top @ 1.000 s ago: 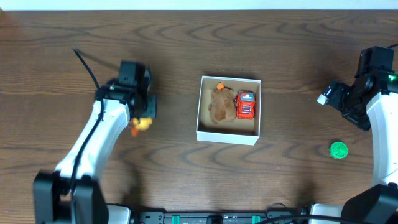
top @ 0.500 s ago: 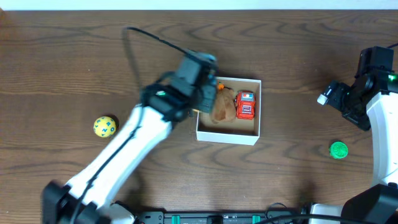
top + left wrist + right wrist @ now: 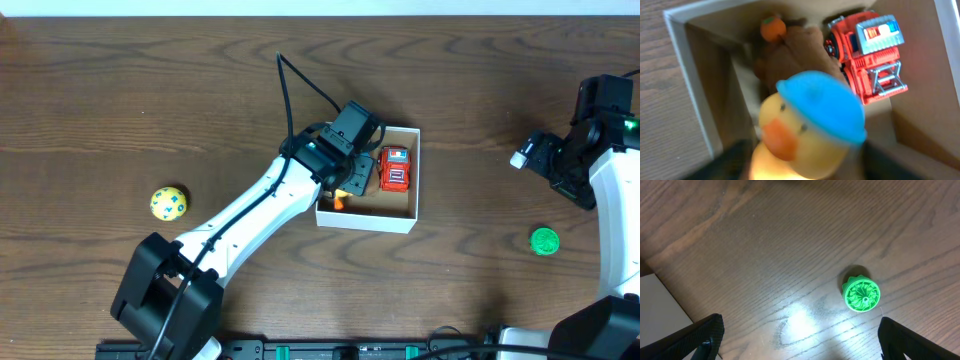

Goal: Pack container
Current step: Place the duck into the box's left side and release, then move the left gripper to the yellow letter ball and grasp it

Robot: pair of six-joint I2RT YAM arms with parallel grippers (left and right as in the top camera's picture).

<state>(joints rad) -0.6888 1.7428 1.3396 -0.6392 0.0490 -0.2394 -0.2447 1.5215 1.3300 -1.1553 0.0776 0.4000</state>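
Note:
The container [image 3: 400,218], a shallow white-walled box [image 3: 687,80] with a tan inside, sits mid-table. In it lie a red toy truck [image 3: 396,168] [image 3: 867,55] and a brown plush toy [image 3: 795,50] with an orange tip. My left gripper [image 3: 350,178] [image 3: 807,167] hangs over the box's left half. A yellow duck [image 3: 810,125] with a blue cap and orange beak sits blurred between its dark fingers [image 3: 725,160], which stand apart from it. My right gripper [image 3: 558,165] [image 3: 800,347] is open over bare table at the right, holding nothing.
A yellow ball [image 3: 169,203] lies on the wood at the left. A green ridged disc [image 3: 544,240] [image 3: 861,295] lies near the right gripper. The left arm stretches diagonally from the front edge to the box.
The left arm swung right from the table's left side to over the container, carrying the duck. Its jaws have spread apart. The right arm has not moved.

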